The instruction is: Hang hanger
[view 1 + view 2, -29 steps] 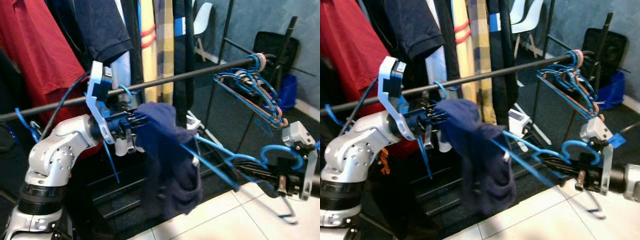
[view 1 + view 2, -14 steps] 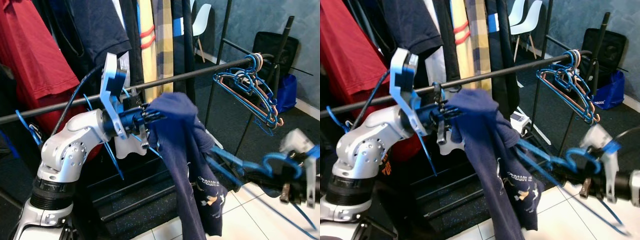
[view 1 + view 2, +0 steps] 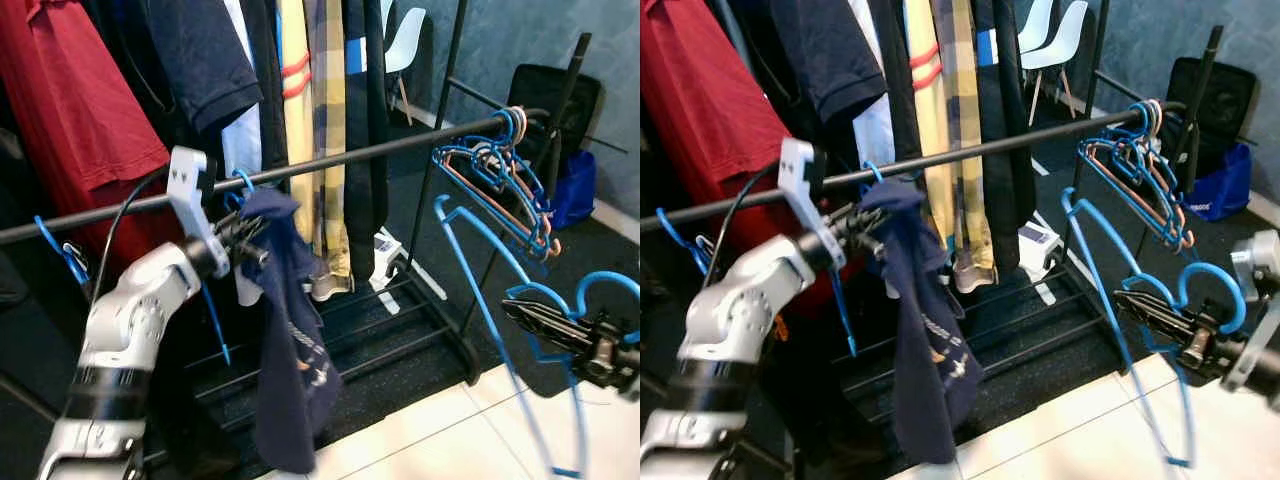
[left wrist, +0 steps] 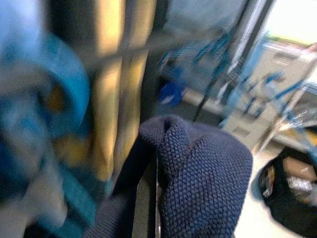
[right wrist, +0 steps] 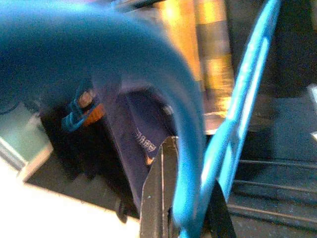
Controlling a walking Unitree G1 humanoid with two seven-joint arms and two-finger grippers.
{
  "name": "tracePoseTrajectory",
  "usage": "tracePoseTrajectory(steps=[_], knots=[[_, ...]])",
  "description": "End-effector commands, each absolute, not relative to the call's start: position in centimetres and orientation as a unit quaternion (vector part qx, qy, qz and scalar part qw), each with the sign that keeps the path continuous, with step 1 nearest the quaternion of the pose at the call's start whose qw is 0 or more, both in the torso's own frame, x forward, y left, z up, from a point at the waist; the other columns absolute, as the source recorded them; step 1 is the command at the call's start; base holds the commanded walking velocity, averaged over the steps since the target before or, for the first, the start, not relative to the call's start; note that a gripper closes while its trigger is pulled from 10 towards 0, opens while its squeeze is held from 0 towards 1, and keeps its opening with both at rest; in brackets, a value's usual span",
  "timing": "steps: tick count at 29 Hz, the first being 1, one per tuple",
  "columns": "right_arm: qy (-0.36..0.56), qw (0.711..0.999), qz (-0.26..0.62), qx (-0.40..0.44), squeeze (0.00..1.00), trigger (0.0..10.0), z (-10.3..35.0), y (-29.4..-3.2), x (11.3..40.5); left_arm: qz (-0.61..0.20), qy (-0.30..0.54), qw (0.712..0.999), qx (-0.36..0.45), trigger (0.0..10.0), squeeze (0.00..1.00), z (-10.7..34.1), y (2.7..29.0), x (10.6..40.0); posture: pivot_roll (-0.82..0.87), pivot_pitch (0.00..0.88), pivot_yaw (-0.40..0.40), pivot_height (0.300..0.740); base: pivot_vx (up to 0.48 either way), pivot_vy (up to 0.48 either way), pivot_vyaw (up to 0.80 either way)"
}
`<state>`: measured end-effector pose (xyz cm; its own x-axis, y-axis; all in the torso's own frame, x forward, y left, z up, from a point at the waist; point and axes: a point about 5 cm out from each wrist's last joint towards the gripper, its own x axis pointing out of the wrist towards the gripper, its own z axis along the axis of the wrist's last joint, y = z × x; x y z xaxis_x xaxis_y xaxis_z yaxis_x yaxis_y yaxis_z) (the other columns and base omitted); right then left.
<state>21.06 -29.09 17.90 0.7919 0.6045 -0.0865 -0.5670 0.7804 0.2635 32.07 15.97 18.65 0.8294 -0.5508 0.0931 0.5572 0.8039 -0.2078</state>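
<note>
- Nearest the camera, the right gripper (image 3: 1155, 312) pinches an empty blue hanger (image 3: 500, 290) just below its hook, carrying it low and well short of the rail, apparently awaiting its turn.
- Further in, the left gripper (image 3: 243, 237) reaches up to the black rail (image 3: 380, 153); a navy shirt (image 3: 923, 350) hangs from there, pinched in the fingers.
- Spare hangers (image 3: 505, 185) cluster at the rail's far end, with hung clothes (image 3: 300, 90) behind.

Rail (image 3: 380, 152) bare between navy garment (image 3: 285, 340), hangers (image 3: 500, 185).
</note>
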Motion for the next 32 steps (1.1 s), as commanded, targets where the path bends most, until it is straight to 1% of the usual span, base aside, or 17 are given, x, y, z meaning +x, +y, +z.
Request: tracePoseTrajectory(steps=[1, 2, 3, 9, 21, 24, 30, 32], knots=[[0.118, 0.95, 0.259, 0.13, 0.0, 10.0, 15.0, -29.1, 21.2, -0.285, 0.021, 0.954, -0.097, 8.0, 0.0, 16.7, 16.1, 31.0, -0.14, 0.0, 0.077, 0.74, 0.0, 0.0, 0.0], [0.118, 0.95, 0.259, 0.13, 0.0, 10.0, 15.0, -29.1, 21.2, -0.285, 0.021, 0.954, -0.097, 8.0, 0.0, 16.7, 16.1, 31.0, -0.14, 0.0, 0.077, 0.74, 0.0, 0.0, 0.0], [0.131, 0.957, 0.212, 0.145, 0.0, 10.0, 12.7, -29.0, 21.4, -0.307, 0.037, 0.946, -0.098, 10.0, 0.0, 15.2, 15.4, 29.5, -0.13, 0.0, 0.073, 0.74, 0.0, 0.0, 0.8], [0.147, 0.961, 0.166, 0.168, 0.0, 10.0, 10.4, -28.7, 21.7, -0.332, 0.038, 0.936, -0.108, 10.0, 0.0, 14.3, 14.9, 27.9, -0.12, 0.0, 0.07, 0.74, 0.0, 0.0, 0.8], [0.171, 0.959, 0.153, 0.168, 0.0, 10.0, 8.5, -28.2, 21.5, -0.327, 0.051, 0.937, -0.114, 10.0, 0.0, 13.4, 15.6, 27.3, -0.12, 0.0, 0.069, 0.74, 0.0, 0.0, 0.79], [0.208, 0.956, 0.135, 0.158, 0.0, 10.0, 6.3, -28.1, 20.9, -0.331, 0.077, 0.932, -0.127, 10.0, 0.0, 11.8, 16.3, 25.9, -0.12, 0.0, 0.068, 0.74, 0.0, 0.0, 0.79], [0.239, 0.952, 0.116, 0.15, 0.0, 10.0, 4.6, -28.0, 20.4, -0.305, 0.115, 0.936, -0.131, 10.0, 0.0, 9.7, 17.3, 25.2, -0.12, 0.0, 0.07, 0.74, 0.0, 0.0, 0.79], [0.245, 0.952, 0.113, 0.149, 0.0, 10.0, 4.3, -28.0, 20.4, -0.296, 0.122, 0.938, -0.134, 10.0, 0.0, 9.2, 17.4, 25.0, -0.12, 0.0, 0.07, 0.74, -0.266, 0.0, 0.79]])
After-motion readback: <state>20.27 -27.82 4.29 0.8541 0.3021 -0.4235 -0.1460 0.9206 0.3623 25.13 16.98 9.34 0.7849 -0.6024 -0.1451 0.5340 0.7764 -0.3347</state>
